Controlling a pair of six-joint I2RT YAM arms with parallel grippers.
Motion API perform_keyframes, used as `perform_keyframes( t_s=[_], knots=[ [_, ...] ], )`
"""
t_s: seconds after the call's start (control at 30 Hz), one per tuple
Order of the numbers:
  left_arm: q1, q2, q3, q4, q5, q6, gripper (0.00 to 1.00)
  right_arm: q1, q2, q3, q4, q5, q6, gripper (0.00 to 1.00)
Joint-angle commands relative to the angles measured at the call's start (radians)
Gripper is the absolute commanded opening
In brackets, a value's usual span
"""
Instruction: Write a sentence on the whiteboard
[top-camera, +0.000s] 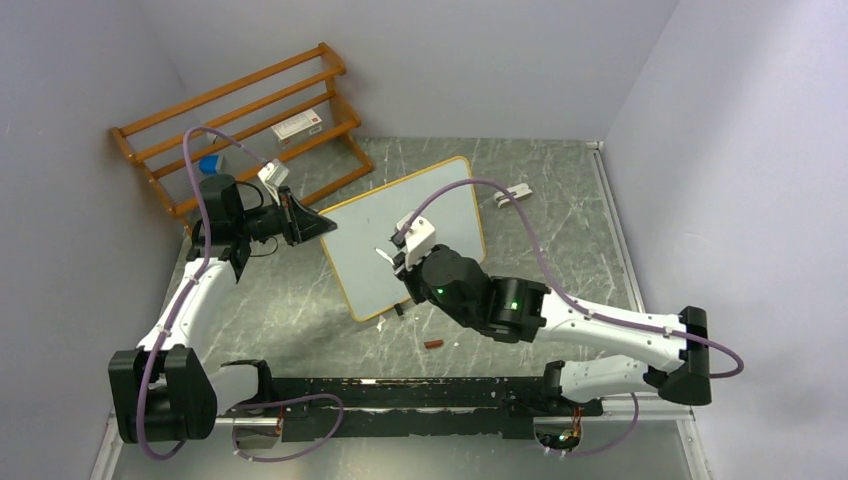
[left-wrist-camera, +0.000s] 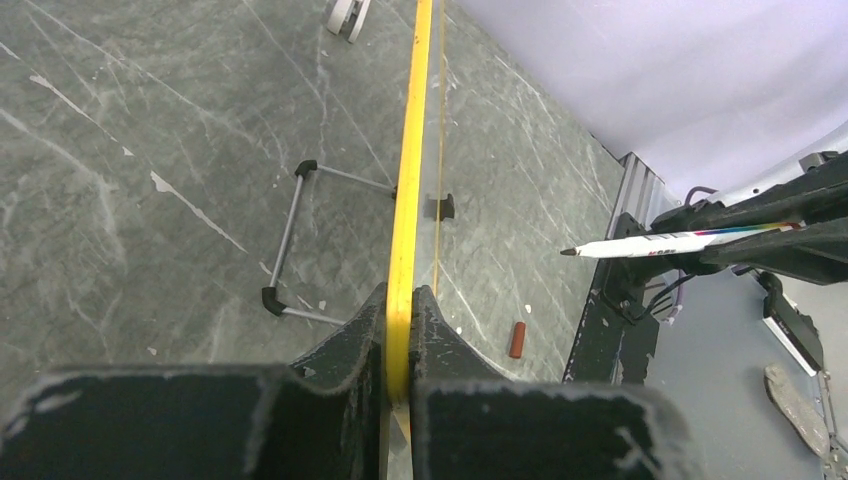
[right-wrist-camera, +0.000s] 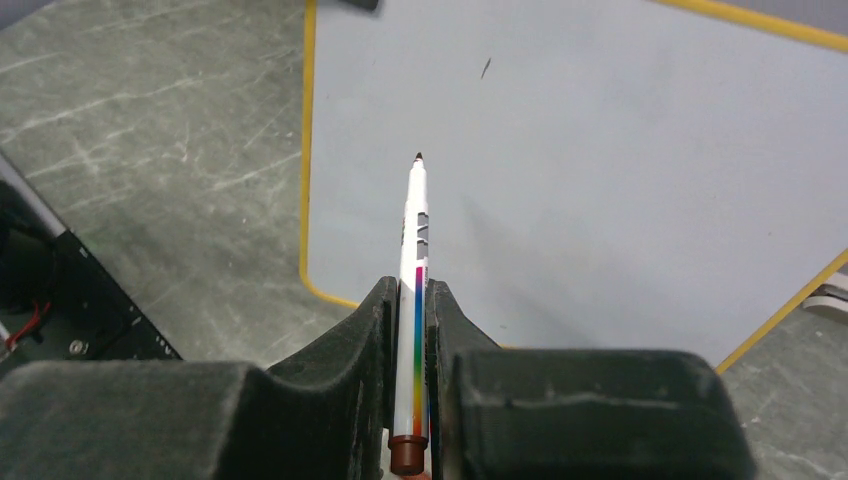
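Whiteboard: a white rectangular whiteboard (top-camera: 405, 235) with rounded corners and a thin yellow-wood frame was stood tilted in the middle of the table, propped on a thin grey wire leg (left-wrist-camera: 290, 240) with black feet.
Table: a grey-green stone-look table (top-camera: 290, 300) was seen under everything.
Left gripper: the black left gripper (top-camera: 325, 228) was pinched tight on the board's frame at its far left corner, with one finger on each side of the edge.
Right gripper: the black right gripper (top-camera: 392, 258) was squeezed around a white marker pen (right-wrist-camera: 413, 270) with a rainbow stripe, and the dark tip was pointed at the board.
Pen tip: it was held well clear of the white face.
Writing: one short dark stroke (right-wrist-camera: 485, 67) was seen on the board.
Cap: a small red-brown cap (top-camera: 433, 344) was laid on the table near the board's near corner.
Rack: an orange-brown slatted wooden rack (top-camera: 240, 110) was stood at the far left, with a small white box (top-camera: 298, 126) on it.
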Motion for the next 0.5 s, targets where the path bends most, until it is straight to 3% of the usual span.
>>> perform_keyframes(
  t_s=[0.0,0.47],
  knots=[
    [-0.025,-0.007,-0.025,-0.085,-0.066,0.101,0.05,0.044,0.066,0.082,0.061,0.146,-0.022,0.0],
    [-0.025,-0.006,-0.049,-0.105,-0.143,0.072,0.05,0.081,0.255,0.233,-0.004,0.251,-0.005,0.0]
  ],
)
